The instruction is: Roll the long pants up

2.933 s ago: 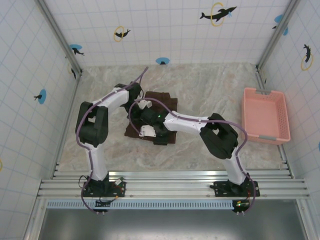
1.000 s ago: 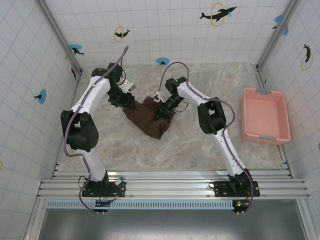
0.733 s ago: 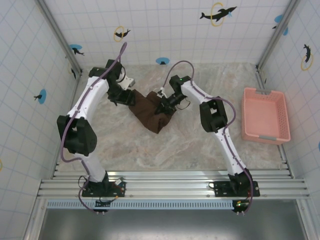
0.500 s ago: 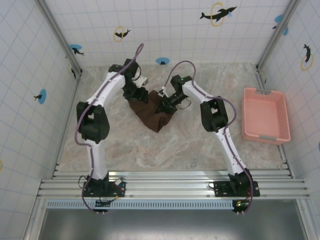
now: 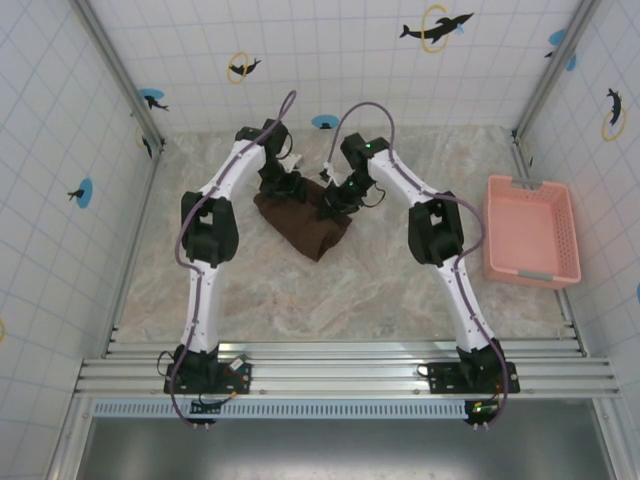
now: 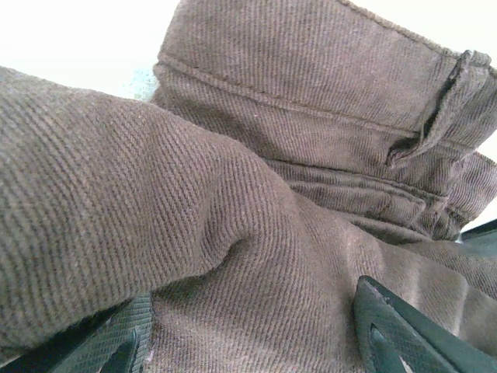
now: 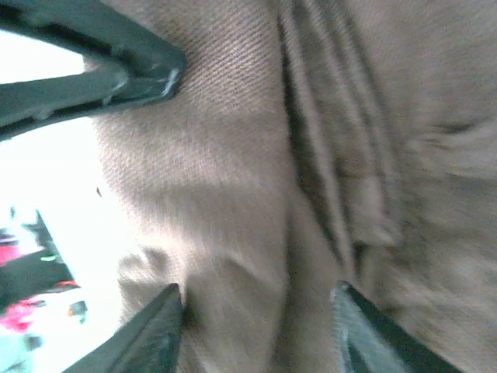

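The left end effector [image 6: 252,299] is part open around a thick bunch of the pants [image 5: 305,222], with brown twill packed between its dark fingers [image 6: 404,334]. The right end effector [image 7: 256,291] likewise has cloth wedged between its fingers and is half open and opening, though that view is blurred. From above, the two sit near each other at the far middle of the table [image 5: 400,290], each at an upper corner of the pants. The pants lie in a crumpled heap that tapers toward the near side rather than spread flat. I judge the step in hand to be rolling the garment up; it is already folded into a compact bundle. To do it well, the grippers should close on the folded edge, then turn the cloth over snugly and evenly, and release only once the fabric rests flat. A band with a belt loop [image 6: 435,116] shows in the left wrist view, so that gripper seems near the waist, a sensible end to hold. Both arms arch in over the cloth, so wrists knocking together is the main hazard. The basket [image 5: 530,230] stands well apart at the right and is out of the way.
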`<state>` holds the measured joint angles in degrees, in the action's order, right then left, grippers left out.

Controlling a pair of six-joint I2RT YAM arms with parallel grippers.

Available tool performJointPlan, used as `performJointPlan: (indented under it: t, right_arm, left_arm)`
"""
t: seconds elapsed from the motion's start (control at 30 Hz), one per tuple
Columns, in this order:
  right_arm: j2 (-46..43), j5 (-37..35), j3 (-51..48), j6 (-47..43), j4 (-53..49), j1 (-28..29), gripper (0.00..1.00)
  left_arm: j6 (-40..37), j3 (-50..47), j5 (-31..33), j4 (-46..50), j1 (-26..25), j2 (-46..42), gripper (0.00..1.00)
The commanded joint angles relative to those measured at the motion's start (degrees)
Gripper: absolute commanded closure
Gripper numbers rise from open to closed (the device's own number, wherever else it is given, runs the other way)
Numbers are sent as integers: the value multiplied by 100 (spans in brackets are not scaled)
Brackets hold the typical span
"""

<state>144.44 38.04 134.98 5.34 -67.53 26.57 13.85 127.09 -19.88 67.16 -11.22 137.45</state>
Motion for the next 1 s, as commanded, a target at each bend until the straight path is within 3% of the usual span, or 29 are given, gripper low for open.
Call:
performJointPlan:
  t: [0.0,0.23,0.47,0.63,0.8,0.97]
  right_arm:
    - [-845,-1708,181,-643,-437,90,43]
    - [-1633,-2965,-482,-1309,-336,1211,38]
    - [-1248,-4151,-413,-1586,34,2420,37]
    - [-744,-4601,-437,-1564,334,2680,35]
    - [-525,-6017,-1014,-1700,1061,2904,34]
    - [-60,-6653,-1027,-1938,1392,2873,33]
  left_arm:
    - [96,-149,178,140,180,594,30]
    - [91,-149,-65,79,234,748,30]
    - [108,-216,-231,17,305,791,30]
    - [127,-298,-336,-35,341,802,30]
    - [137,-453,-455,-79,374,754,30]
    - [141,-757,-530,-124,487,632,30]
